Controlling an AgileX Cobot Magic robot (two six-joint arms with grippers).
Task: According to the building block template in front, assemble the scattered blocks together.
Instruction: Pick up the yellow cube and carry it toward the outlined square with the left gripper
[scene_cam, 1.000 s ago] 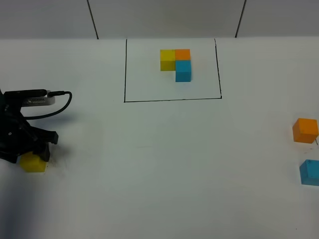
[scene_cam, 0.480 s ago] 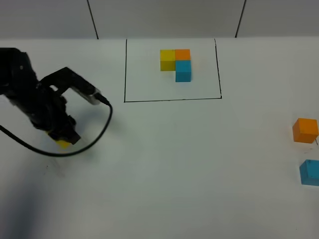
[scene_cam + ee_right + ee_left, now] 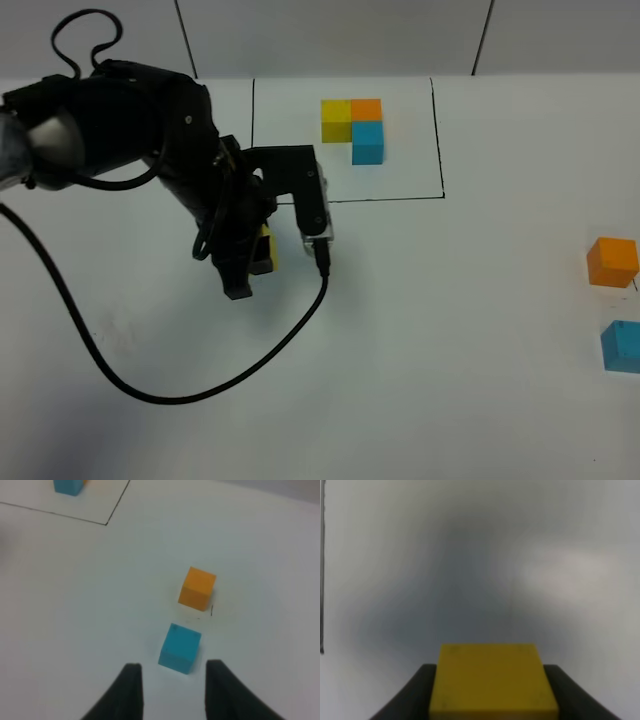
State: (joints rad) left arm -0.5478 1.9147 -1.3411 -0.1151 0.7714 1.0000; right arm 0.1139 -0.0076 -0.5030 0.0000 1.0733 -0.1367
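At the lower right edge of the high view lie the sky blue cube [image 3: 622, 346] and, just beyond it, the orange cube [image 3: 611, 261]; the right gripper [image 3: 172, 666] hangs spread wide and empty by the blue one. Left of centre, the left gripper [image 3: 258, 252] pinches the yellow cube [image 3: 491, 677]. Farthest off, at top centre, the building block template [image 3: 353, 128] sits inside its black frame [image 3: 345, 200].

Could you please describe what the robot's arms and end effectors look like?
The left arm is glossy black with rounded joints and a pale grey section near the picture's edge. A long black cable loops out from a silver-white wrist module. The left end effector and the right end effector both have dark, smooth, tapering fingers. No markings are visible.
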